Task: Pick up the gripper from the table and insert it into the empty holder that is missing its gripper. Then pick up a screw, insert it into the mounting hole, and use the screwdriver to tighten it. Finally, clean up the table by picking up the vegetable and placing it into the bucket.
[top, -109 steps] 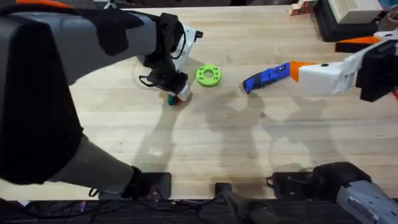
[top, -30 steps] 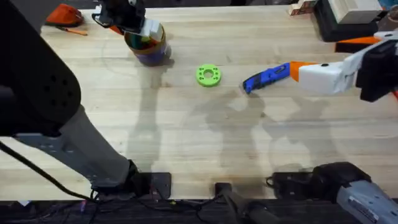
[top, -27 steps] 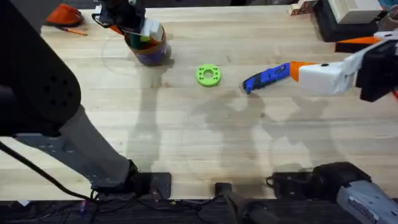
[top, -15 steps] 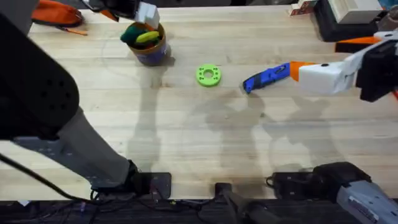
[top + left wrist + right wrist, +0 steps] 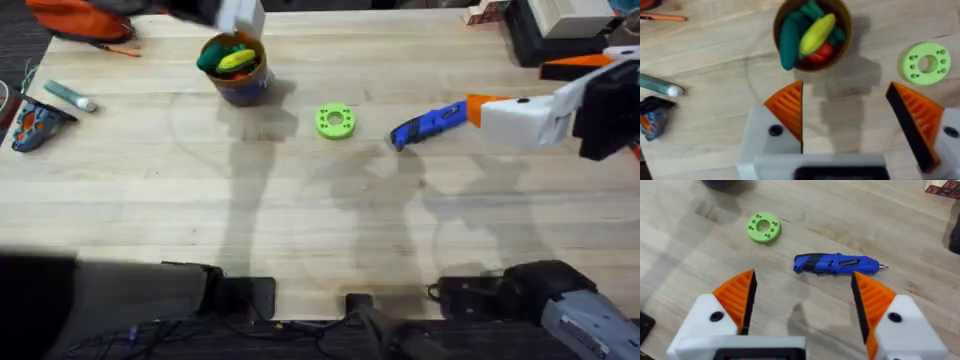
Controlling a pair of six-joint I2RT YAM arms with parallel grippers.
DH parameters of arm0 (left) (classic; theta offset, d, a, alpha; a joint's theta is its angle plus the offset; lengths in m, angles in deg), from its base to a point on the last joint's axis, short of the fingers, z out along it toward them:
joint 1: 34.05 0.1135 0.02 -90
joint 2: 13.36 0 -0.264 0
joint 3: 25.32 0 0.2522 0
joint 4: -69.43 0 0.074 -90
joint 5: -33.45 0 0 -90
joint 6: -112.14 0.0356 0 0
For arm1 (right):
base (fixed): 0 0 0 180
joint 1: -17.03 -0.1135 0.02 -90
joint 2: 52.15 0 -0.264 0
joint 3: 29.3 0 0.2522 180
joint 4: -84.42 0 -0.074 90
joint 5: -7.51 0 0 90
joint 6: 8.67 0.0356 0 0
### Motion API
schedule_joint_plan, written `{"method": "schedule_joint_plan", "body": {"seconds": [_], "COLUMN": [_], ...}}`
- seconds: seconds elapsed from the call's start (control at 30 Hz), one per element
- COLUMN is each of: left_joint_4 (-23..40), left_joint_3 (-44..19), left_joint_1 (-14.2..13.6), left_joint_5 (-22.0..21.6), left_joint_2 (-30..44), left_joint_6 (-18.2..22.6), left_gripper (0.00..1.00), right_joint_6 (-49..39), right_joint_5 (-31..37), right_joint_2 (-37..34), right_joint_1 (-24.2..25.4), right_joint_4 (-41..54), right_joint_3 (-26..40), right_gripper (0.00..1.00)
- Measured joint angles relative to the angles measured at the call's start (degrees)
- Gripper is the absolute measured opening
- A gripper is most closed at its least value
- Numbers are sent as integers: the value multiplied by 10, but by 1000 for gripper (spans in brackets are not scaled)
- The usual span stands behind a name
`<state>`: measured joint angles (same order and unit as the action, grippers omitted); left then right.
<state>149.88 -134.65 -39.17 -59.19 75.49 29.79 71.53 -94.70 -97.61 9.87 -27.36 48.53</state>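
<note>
The cucumber point(image 5: 788, 34) lies in the bucket point(image 5: 238, 88) at the upper left of the overhead view, leaning on the rim beside a yellow corn piece point(image 5: 816, 33) and something red. The left gripper point(image 5: 845, 117) hangs above it with jaws wide and empty. The right gripper point(image 5: 802, 300), also wide and empty, hovers over the screwdriver point(image 5: 838, 263) at centre right. The cucumber's end seems to stick out past the rim, so a careless sweep of the left arm could clip it, tip the bucket or knock the green ring point(image 5: 335, 121).
</note>
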Motion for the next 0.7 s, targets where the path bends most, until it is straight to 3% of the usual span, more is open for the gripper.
{"method": "schedule_joint_plan", "body": {"seconds": [0.3,0.4,0.6,0.7], "left_joint_4": [-15,-20,-24,-21], "left_joint_3": [194,245,333,350], "left_joint_1": [-69,-109,-219,-250], "left_joint_5": [-2,-4,-39,-47], "left_joint_2": [-171,-222,-295,-316], "left_joint_6": [-83,-123,-204,-227], "left_gripper": [987,988,988,988], "right_joint_6": [4,5,6,6], "right_joint_5": [2,2,2,2], "right_joint_2": [0,3,22,34], "right_joint_1": [0,0,0,0], "right_joint_4": [66,100,147,163], "right_joint_3": [0,0,0,0], "right_gripper": [994,994,993,993]}}
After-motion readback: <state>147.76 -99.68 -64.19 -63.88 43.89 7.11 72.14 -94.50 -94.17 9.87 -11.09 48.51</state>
